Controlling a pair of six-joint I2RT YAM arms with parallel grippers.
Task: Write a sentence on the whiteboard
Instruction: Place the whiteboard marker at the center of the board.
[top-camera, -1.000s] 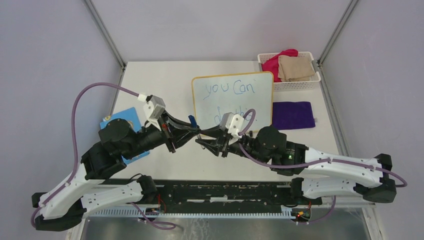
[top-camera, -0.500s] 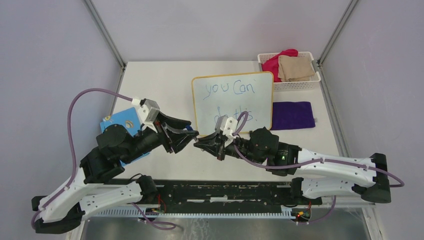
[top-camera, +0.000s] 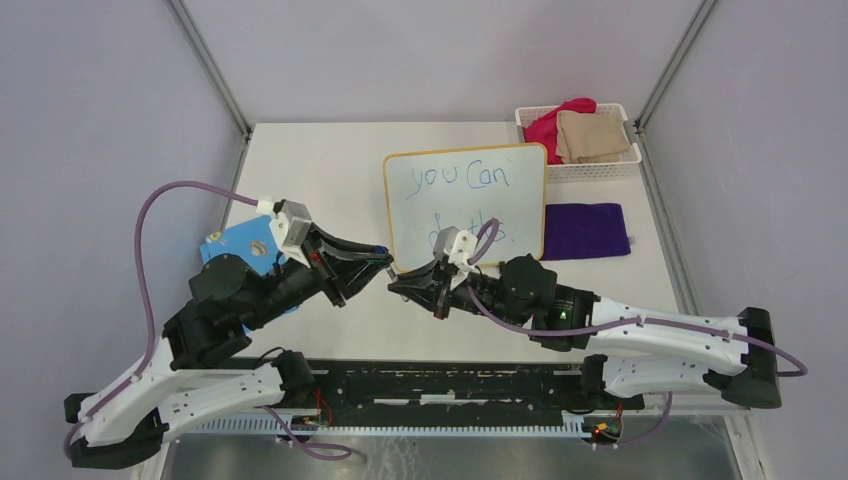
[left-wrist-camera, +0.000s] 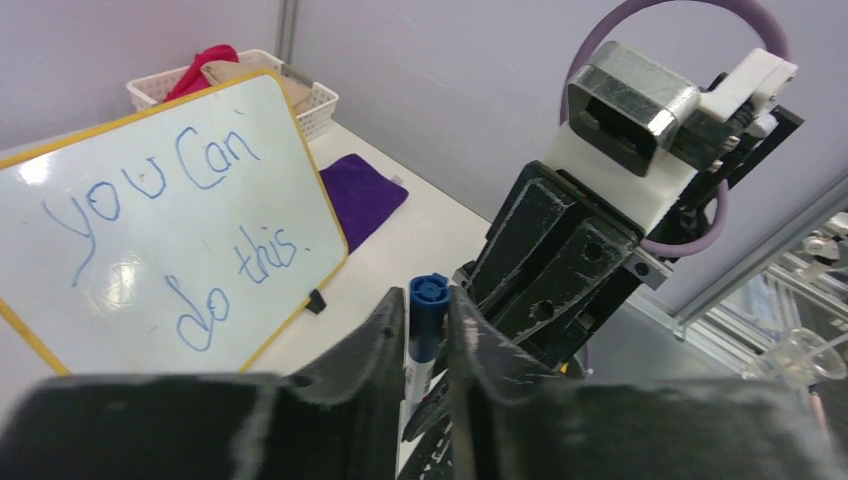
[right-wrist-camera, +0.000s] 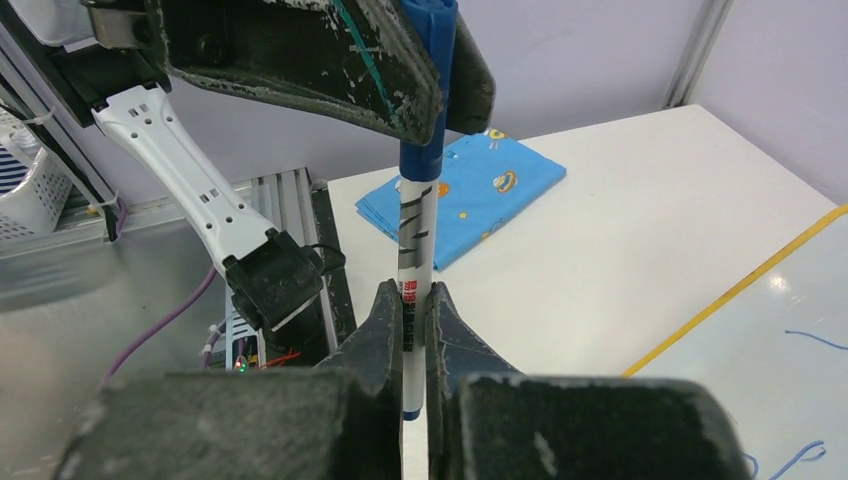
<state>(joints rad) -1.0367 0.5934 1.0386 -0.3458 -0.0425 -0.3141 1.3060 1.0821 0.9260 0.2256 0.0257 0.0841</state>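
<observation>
While right end effector (right-wrist-camera: 407, 300) clamps marker (right-wrist-camera: 413, 220), whiteboard (top-camera: 522, 200) stands just beyond

**Whiteboard** (top-camera: 465, 205): glossy white, yellow-orange rim, leaning back on black feet, mid-table (top-camera: 330, 170). **Sentence** (left-wrist-camera: 213, 165): thin blue handwriting, two lines, "you Can / do this."

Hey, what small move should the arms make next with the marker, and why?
Probably squeeze the left fingers onto the blue cap and seat it: the sentence on the whiteboard looks finished, and the right fingers clamp the marker's barrel.
</observation>
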